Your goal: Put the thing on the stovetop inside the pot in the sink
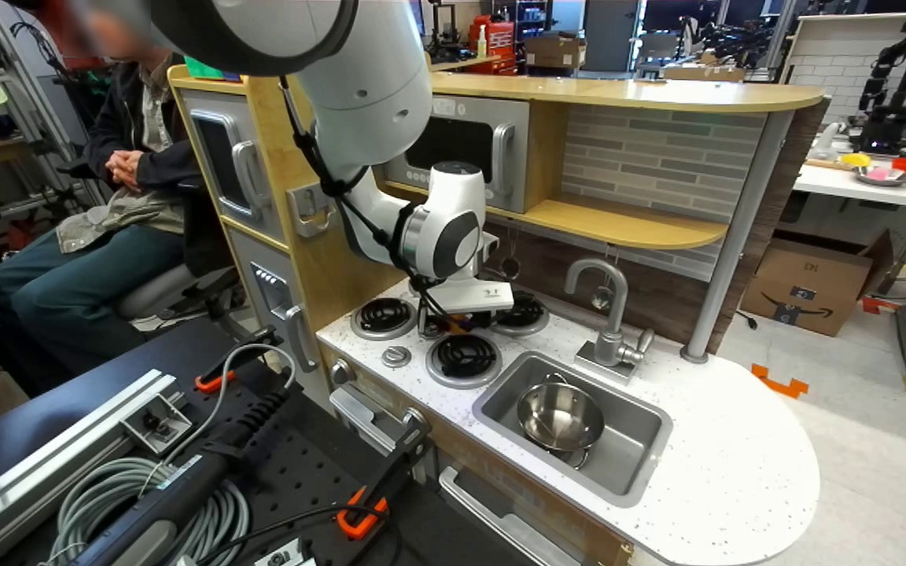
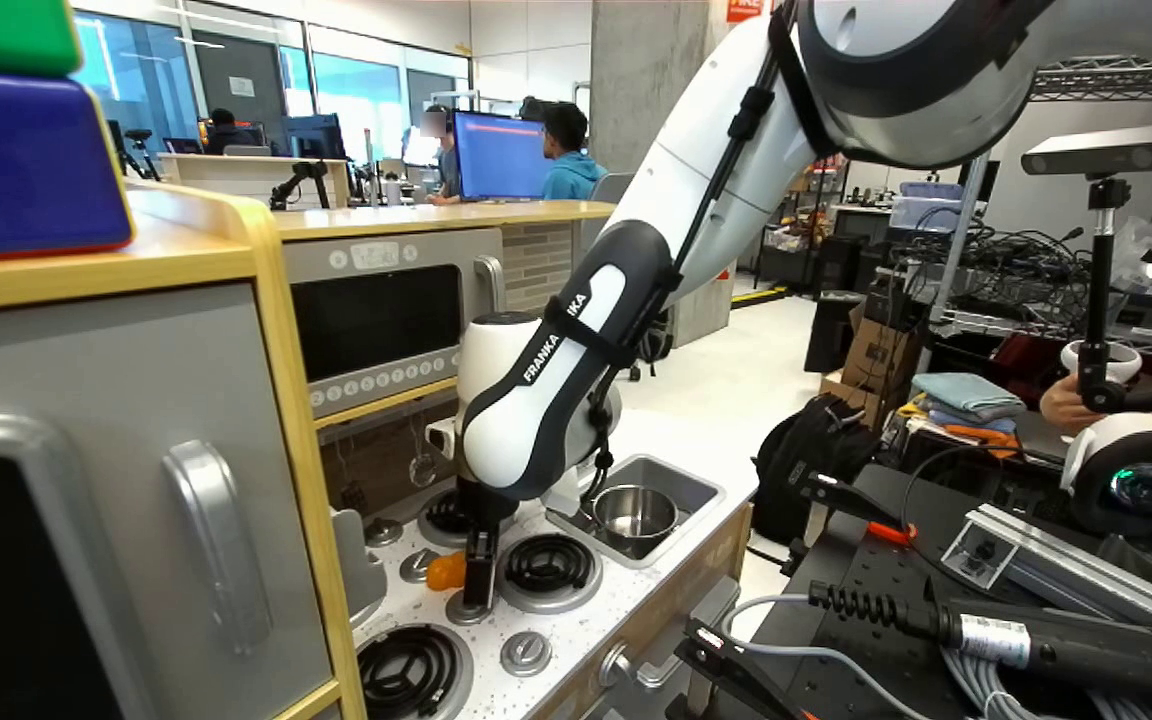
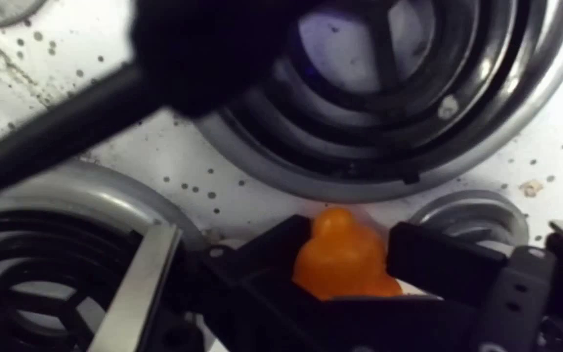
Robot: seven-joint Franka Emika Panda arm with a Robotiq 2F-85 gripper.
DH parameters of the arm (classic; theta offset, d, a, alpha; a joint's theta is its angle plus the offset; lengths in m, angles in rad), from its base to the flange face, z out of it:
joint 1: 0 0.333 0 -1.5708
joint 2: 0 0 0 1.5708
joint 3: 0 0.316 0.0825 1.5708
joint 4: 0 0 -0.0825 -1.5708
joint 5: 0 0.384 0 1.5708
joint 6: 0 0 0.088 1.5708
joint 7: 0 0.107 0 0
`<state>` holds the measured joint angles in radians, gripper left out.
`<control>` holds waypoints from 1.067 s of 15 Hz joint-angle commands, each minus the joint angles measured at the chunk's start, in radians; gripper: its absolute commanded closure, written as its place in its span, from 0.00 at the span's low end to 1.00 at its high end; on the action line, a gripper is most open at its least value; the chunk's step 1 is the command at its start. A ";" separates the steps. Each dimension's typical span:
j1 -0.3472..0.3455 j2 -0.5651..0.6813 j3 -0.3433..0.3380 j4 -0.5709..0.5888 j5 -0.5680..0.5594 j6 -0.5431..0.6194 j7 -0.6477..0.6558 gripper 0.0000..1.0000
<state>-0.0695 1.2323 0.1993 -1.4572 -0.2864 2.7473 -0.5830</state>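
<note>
At the left edge of the worktop (image 1: pixel 744 456) rises a tall wooden cabinet (image 1: pixel 336 279). On the stovetop (image 1: pixel 368 350) beside it, one burner (image 1: pixel 384 316) lies near that edge, a control knob (image 1: pixel 396 357) towards the front edge. The white arm (image 1: pixel 374 94) hangs over the stovetop and hides part of it. Its pincer (image 3: pixel 350 227) is clenched on an orange thing (image 3: pixel 342 264): in the wrist view, two fingers (image 3: pixel 438 259) meet opposite sides. This is low over the stovetop, amid the burners; contact with the surface cannot be told. To its right, a second burner (image 1: pixel 465 358) lies near the front edge, a third burner (image 1: pixel 522 313) towards the rear. The second burner and the left rim of the sink (image 1: pixel 642 440) lie between the orange thing and the pot (image 1: pixel 561 417), which sits in the sink's left part. The faucet (image 1: pixel 616 314) stands at the sink's rear rim. At far right, a grey post (image 1: pixel 745 236) meets the rear edge.
</note>
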 commanded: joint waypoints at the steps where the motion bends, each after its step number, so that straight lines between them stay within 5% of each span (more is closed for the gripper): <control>1: -0.012 0.034 0.000 0.042 0.025 -0.017 -0.016 0.85; 3: -0.019 0.011 0.003 0.015 0.033 0.014 -0.012 0.99; 15: -0.144 -0.102 0.017 -0.265 -0.049 0.480 0.010 1.00; 16: -0.150 -0.108 0.016 -0.280 -0.058 0.501 0.021 0.75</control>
<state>-0.1773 1.1849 0.1983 -1.6334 -0.3017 3.1685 -0.5823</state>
